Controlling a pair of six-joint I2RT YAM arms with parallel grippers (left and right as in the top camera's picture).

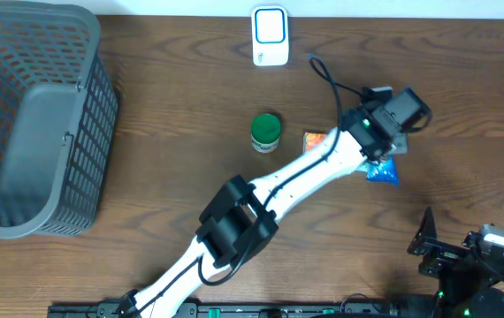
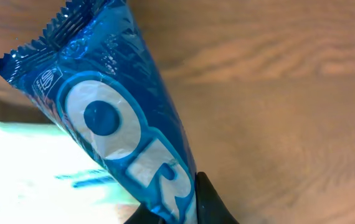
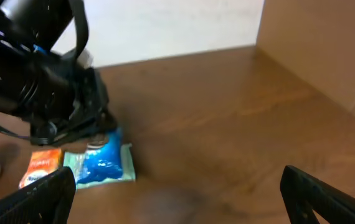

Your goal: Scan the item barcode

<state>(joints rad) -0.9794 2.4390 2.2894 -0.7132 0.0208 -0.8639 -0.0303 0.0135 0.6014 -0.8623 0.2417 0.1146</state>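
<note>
Reaching across the tabletop to its right side, our left end effector is pinched tight on the middle of a blue snack packet, whose crimped far end points away in the left wrist view, white "O" and "R" lettering facing up. From overhead the blue snack packet sits just right of an orange packet and partly under the left arm's wrist. In the right wrist view it lies over a pale green packet – we cannot tell whether it is lifted clear or resting there. A green-lidded jar stands near the middle, left of the orange packet. The white scanner sits at the far edge of the tabletop, well apart from the held packet, and a gray plastic basket fills the left side. Our right end effector hangs near the front right corner – jaws spread wide, holding nothing.
</note>
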